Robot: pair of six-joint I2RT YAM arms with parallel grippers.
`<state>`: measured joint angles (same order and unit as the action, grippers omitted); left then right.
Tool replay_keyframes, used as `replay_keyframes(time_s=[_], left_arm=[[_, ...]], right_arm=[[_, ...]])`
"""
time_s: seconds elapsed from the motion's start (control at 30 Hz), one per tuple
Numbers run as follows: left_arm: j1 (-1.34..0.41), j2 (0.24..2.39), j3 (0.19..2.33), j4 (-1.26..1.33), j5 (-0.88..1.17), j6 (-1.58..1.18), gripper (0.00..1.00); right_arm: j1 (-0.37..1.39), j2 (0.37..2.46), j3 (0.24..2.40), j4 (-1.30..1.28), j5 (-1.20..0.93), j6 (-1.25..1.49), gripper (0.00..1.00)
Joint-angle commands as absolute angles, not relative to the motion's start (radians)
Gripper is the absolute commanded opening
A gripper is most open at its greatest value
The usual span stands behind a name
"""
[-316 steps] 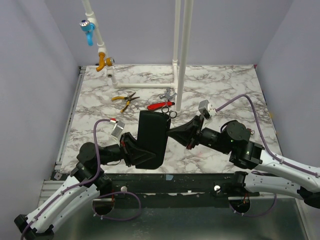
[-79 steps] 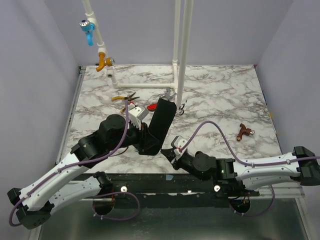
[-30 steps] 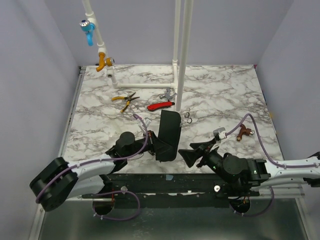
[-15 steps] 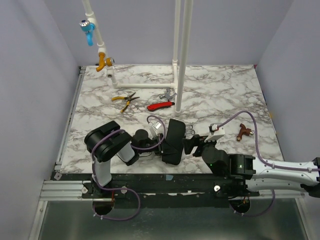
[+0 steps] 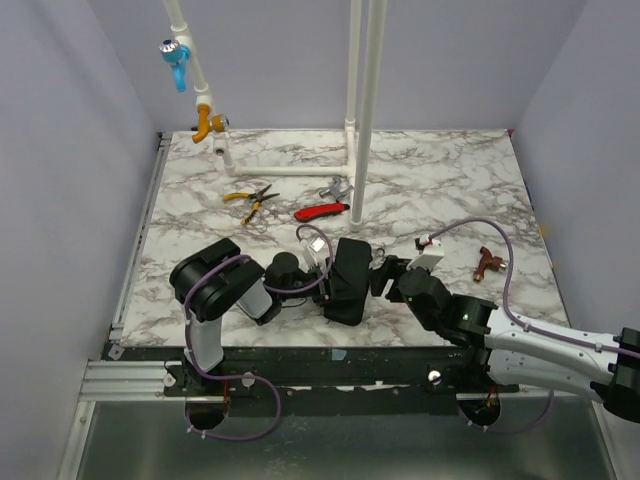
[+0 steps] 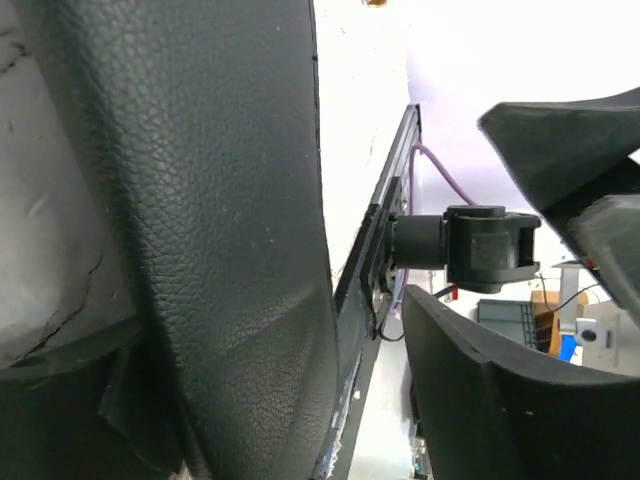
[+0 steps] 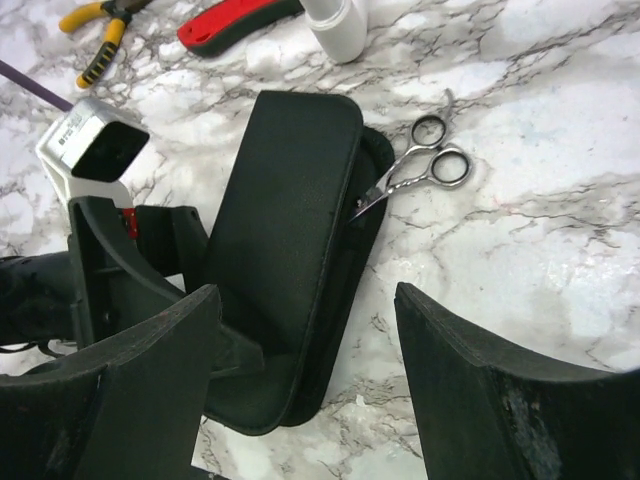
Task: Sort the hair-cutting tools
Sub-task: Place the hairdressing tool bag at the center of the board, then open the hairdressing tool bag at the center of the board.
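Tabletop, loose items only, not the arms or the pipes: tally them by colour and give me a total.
Black: 1, the case
Silver or grey: 2, the scissors and a grey metal tool
Red: 1, the red-handled tool
Yellow: 1, the pliers
Brown: 1, a small object
Total: 6

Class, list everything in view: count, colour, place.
pouch: one, black, near-centre of table
scissors: one pair, silver, tips at the pouch's right edge
red-handled tool: one, red, behind the pouch
pliers: one, yellow handles, back left
metal tool: one, grey, beside the pipe post
small item: one, brown, right side
pipes: several, white, at the back
valves: two, one blue and one orange, back-left pipe
table: one, white marble
left gripper: one, black, open at the pouch's left edge
right gripper: one, black, open just right of the pouch
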<state>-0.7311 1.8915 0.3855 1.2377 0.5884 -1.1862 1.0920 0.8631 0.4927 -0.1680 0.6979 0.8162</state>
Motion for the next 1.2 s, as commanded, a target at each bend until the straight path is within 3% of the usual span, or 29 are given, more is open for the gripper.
replay_keyframes(time_s=[0.0, 0.43, 0.8, 1.17], left_arm=[[-0.729, 1.879, 0.403, 1.142, 0.585, -1.146, 0.96], [-0.726, 1.674, 0.444, 0.667, 0.415, -1.001, 0.99], [-0.763, 1.605, 0.561, 0.236, 0.225, -0.868, 0.98], [-0.774, 1.536, 0.555, 0.145, 0.161, -0.825, 0.98]], right_arm=[[1.036, 0.904, 0.484, -0.076, 0.529, 0.829, 0.74], [0.869, 0.939, 0.417, 0.055, 0.341, 0.882, 0.73], [0.839, 1.029, 0.388, 0.175, 0.280, 0.891, 0.72], [0.686, 1.195, 0.312, 0.430, 0.060, 0.985, 0.69]])
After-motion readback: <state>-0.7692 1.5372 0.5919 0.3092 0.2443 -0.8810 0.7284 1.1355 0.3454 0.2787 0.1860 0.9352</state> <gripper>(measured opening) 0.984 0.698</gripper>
